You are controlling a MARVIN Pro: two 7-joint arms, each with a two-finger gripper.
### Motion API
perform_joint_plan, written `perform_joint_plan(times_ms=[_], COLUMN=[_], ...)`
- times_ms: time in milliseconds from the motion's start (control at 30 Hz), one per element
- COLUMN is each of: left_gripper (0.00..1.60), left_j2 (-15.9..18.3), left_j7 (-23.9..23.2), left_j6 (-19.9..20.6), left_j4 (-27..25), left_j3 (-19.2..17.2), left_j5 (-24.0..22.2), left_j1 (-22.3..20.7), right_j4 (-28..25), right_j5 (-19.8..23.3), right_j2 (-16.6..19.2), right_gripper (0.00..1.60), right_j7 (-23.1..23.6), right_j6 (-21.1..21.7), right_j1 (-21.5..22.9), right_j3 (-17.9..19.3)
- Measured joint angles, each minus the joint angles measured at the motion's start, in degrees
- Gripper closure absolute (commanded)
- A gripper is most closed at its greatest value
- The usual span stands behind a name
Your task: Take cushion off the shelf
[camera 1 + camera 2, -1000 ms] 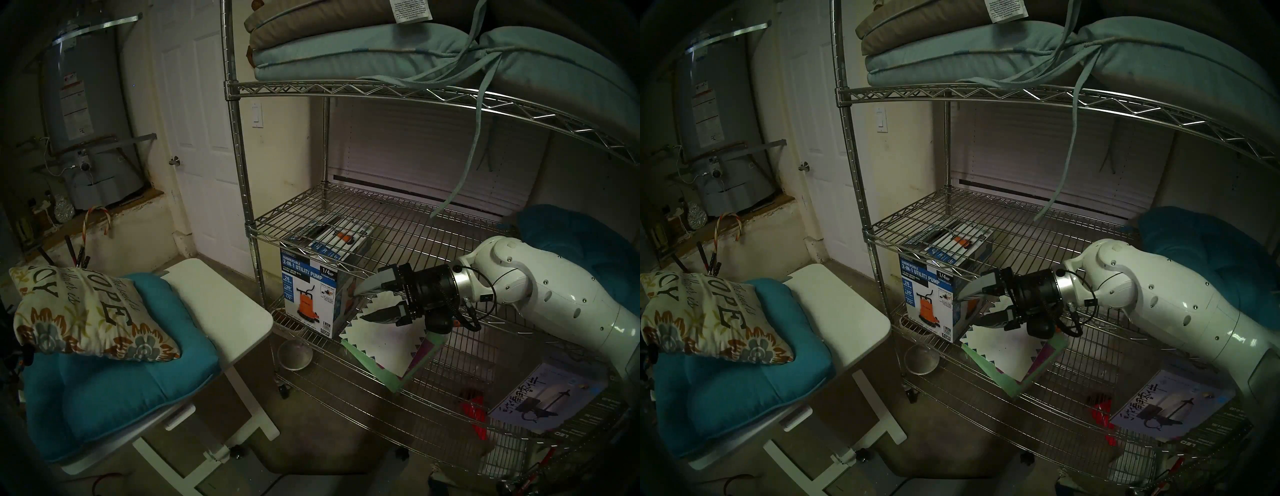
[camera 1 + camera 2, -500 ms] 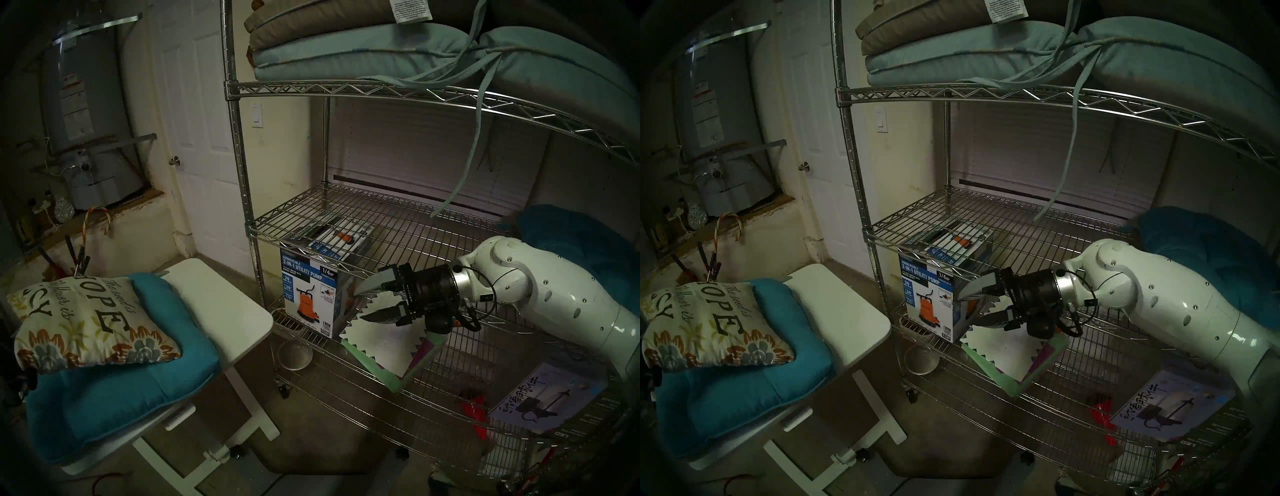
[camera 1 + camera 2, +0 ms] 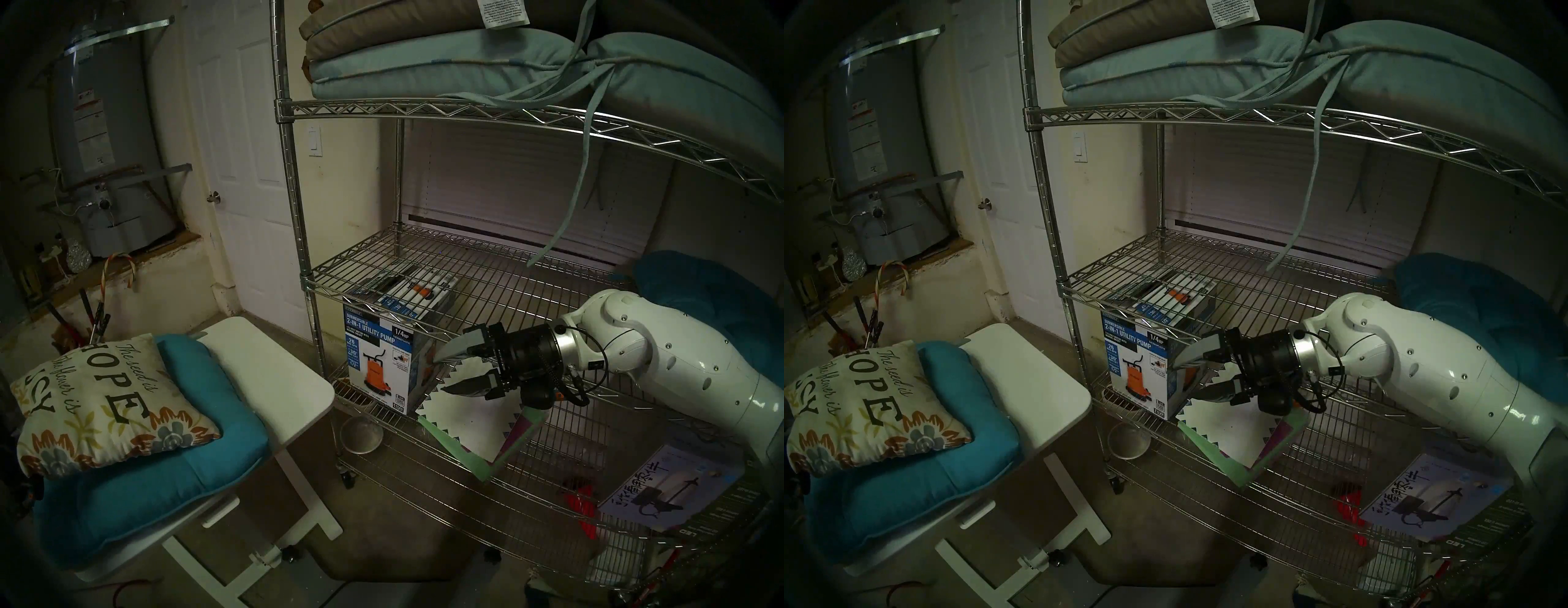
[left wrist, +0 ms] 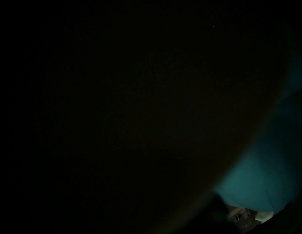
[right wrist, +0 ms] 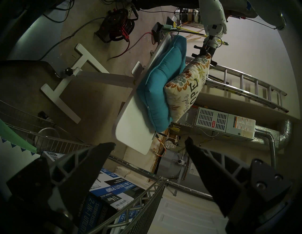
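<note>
On the teal pad (image 3: pixel 178 463), the cushion (image 3: pixel 106 403) has sunk lower, off the shelf (image 3: pixel 424 271); left gripper (image 5: pixel 206 52) clamped on its corner, release next; right gripper (image 3: pixel 450 372) open, idle.

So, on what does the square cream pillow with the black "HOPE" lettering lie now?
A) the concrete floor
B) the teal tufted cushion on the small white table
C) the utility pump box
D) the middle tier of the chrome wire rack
B: the cream pillow rests on the teal tufted cushion lying on the white table, beside the chrome wire rack.

Head pair overlooking shelf (image 3: pixel 297 110); right wrist facing cushion (image 5: pixel 188 85)
</note>
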Motion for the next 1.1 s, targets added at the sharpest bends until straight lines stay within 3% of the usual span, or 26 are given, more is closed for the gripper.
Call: perform_joint_plan(times_ms=[433,1100], left_gripper=[1.60,1.60], left_j2=[-0.1,-3.4], left_j7=[6.0,14.4], left_j6=[-0.2,-0.2], left_j4=[1.4,0.9], left_j3=[0.1,0.0], left_j5=[3.4,4.5], left_j1=[3.8,11.3], right_j4=[0.0,0.0], right_j5=[0.0,0.0], right_j2=[0.0,0.0], right_gripper=[0.00,0.00], right_j7=[0.0,0.0], right_j6=[0.0,0.0], right_j1=[0.0,0.0], right_j3=[0.0,0.0])
